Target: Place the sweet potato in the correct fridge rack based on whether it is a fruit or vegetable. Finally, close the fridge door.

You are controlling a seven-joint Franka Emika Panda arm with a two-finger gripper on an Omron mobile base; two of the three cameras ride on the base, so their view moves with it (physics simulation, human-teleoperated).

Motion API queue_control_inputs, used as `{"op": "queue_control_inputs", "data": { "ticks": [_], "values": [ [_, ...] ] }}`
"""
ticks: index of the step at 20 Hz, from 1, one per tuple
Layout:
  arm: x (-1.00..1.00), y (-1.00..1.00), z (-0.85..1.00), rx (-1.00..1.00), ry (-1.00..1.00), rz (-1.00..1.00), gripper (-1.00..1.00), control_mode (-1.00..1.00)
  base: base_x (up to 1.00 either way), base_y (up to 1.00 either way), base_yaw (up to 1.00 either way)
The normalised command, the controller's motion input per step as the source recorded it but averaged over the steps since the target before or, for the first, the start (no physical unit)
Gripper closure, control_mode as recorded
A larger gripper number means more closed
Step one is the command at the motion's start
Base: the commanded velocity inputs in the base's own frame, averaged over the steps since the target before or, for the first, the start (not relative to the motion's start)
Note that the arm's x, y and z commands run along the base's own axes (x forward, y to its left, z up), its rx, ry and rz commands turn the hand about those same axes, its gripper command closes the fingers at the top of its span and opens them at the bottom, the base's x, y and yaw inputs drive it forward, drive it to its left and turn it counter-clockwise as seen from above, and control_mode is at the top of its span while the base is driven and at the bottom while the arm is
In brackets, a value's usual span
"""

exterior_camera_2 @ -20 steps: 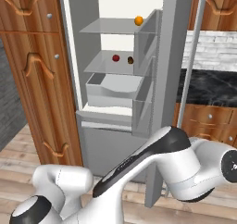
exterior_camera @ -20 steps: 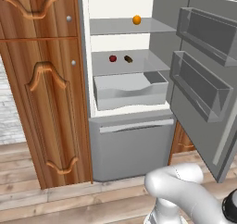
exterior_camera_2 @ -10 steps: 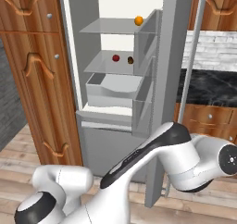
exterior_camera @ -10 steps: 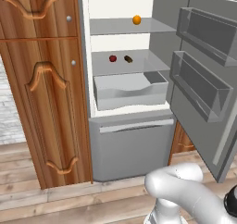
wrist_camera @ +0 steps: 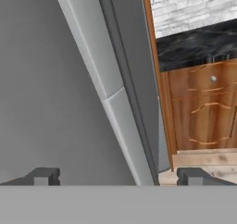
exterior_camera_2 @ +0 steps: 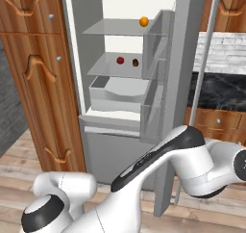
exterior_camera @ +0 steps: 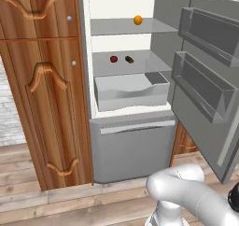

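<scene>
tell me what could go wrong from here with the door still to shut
The open pincer sits off to the outer side of the fridge door, so a push could slip off the thin edge or jam a finger. The grey drawer sits inside the fridge; the door bins might catch on it. The sweet potato sits loose beside the red ball and could roll if the door slams.

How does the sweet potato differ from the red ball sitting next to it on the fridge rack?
The sweet potato is dark brown; the red ball is red. The sweet potato is oblong, the red ball round. The sweet potato lies nearer the open fridge door. Both are similar in size, apart, on the same fridge rack.
</scene>
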Motion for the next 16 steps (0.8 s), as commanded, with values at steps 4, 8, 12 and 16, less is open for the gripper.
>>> {"op": "queue_control_inputs", "data": {
  "ticks": [4, 8, 12, 16],
  "values": [
    [0.02, -0.1, -0.02, 0.0, 0.0, 0.0, -1.0, -1.0, 0.0, 0.0, 0.0],
    [0.06, 0.46, -0.14, 0.0, 0.0, 0.0, -1.0, -1.0, 0.0, 0.0, 0.0],
    [0.29, 0.54, -0.05, 0.0, 0.0, 0.0, -1.0, -1.0, 0.0, 0.0, 0.0],
    [0.36, 0.95, -0.23, 0.0, 0.0, 0.0, -1.0, -1.0, 0.0, 0.0, 0.0]
  ]
}}
